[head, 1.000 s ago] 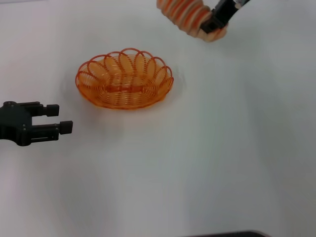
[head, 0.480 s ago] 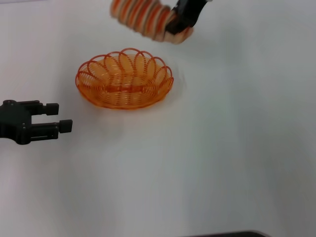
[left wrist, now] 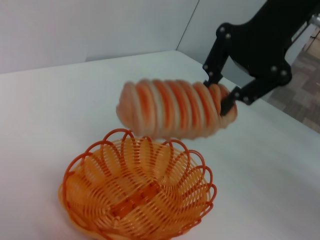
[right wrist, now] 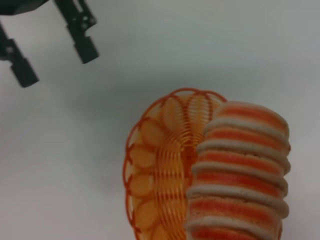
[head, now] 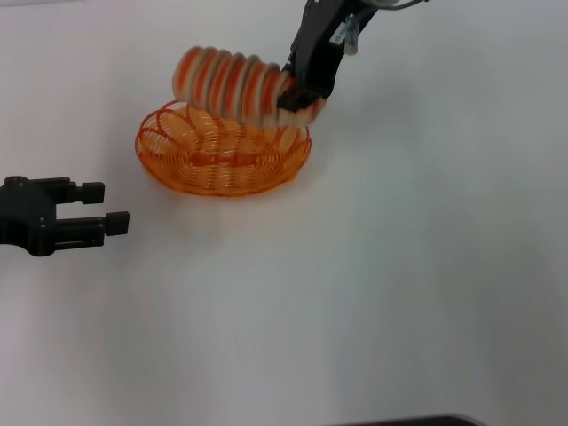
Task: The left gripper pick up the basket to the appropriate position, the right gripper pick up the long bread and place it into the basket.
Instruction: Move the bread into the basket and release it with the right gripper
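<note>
Left gripper (head: 117, 222) sits low over the white counter (head: 373, 293) at the left edge, its two black fingers spread apart and holding nothing, well apart from the basket (head: 222, 160). Farther right, the orange wire basket rests flat on the counter, nothing lying inside it. Just above its far rim hangs the long bread (head: 232, 84) — clear of the wire, tilted slightly, its free end toward the left. At the loaf's right end the right gripper (head: 297, 99) reaches down from the upper right, its fingers clamped on that end — the bread is carried by it alone.
</note>
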